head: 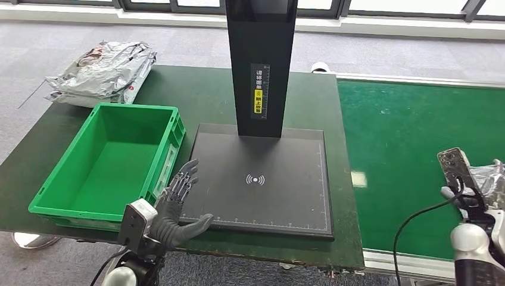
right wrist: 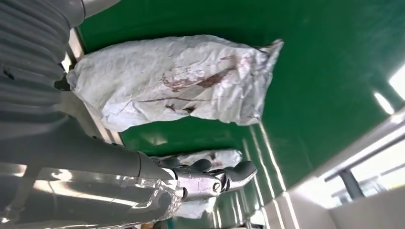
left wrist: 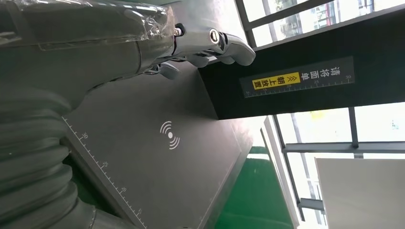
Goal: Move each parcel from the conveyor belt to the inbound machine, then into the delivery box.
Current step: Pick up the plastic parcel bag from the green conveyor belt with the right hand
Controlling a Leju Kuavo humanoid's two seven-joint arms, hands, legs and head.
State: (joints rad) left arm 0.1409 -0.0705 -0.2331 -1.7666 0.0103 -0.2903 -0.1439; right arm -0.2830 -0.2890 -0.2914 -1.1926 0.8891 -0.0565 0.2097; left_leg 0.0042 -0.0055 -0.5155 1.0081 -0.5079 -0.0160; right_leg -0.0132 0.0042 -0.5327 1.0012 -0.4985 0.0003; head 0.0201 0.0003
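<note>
A crumpled silver parcel lies flat on the green conveyor belt, and in the head view it shows at the far right edge. My right hand hovers just beside it, fingers extended, holding nothing; its thumb shows in the right wrist view. A second silver parcel lies beyond the fingers. My left hand is open with fingers spread over the left edge of the inbound machine's black plate. The green delivery box stands empty left of the plate.
The machine's black column rises from the back of the plate. A pile of silver parcels lies on the dark table at the back left. The belt's metal edge runs near my right arm.
</note>
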